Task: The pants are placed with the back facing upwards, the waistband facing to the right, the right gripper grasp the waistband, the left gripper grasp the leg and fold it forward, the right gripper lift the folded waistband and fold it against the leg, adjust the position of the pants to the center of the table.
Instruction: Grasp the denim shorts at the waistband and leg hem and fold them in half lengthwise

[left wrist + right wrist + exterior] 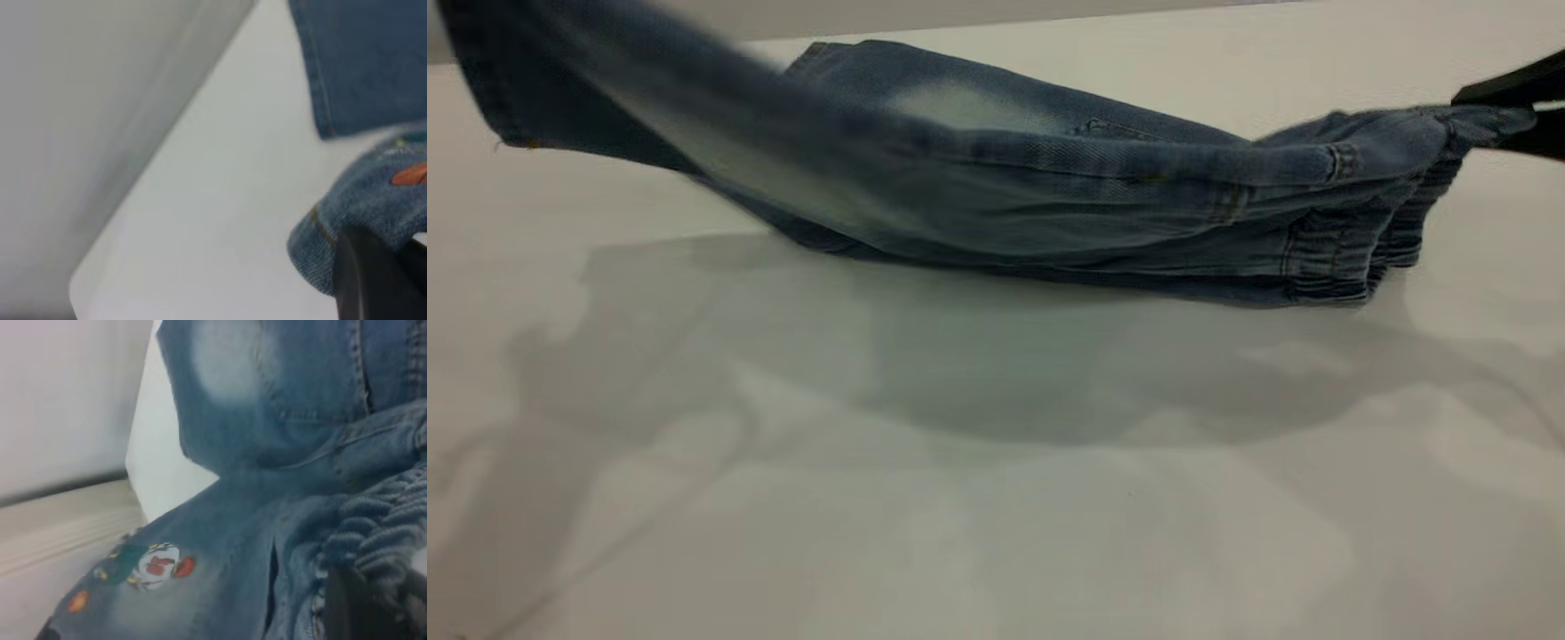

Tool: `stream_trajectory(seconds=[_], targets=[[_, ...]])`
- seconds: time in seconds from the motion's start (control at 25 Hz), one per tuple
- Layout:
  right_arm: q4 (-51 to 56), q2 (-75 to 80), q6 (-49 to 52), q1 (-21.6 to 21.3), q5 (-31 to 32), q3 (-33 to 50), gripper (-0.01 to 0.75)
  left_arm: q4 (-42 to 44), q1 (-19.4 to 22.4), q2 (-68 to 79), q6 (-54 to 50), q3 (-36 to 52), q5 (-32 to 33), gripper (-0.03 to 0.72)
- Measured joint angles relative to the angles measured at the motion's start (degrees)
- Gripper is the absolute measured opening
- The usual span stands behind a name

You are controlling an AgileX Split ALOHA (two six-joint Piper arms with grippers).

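My blue denim pants (996, 196) folded lengthwise on table, elastic waistband (1360, 240) right, leg (605, 98) lifted left.

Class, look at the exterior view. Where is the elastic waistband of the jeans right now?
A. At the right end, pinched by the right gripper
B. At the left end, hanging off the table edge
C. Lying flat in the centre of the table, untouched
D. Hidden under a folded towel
A: the gathered waistband sits at the right end of the jeans, pulled toward the dark right gripper that pinches its edge.
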Motion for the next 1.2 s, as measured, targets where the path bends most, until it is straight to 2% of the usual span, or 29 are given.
stream_trajectory(seconds=[0.12,0.24,0.44,0.8,1.08,1.2], targets=[[0.0,1.8,1.7,0.0,-0.9,-3.0,0.045,10.9,1.7,7.1,-10.6,-4.4,-1.5,0.034],[0.1,4.6,3.8,0.0,-2.3,-6.6,0.045,21.6,1.8,13.9,-20.1,-9.4,-2.1,0.034],[0.2,10.3,6.7,0.0,-2.6,-12.3,0.045,31.4,1.8,24.9,-30.6,-18.3,-2.9,0.034],[0.1,15.5,9.5,0.0,-3.5,-15.9,0.045,32.2,1.8,40.2,-31.7,-28.9,-2.4,0.034],[0.2,16.5,11.3,0.0,-8.0,-15.9,0.045,32.1,1.8,46.7,-31.4,-33.1,-1.3,0.034],[0.2,17.5,11.3,0.0,-7.1,-15.9,0.045,32.1,1.8,49.0,-31.2,-34.8,-0.8,0.034]])
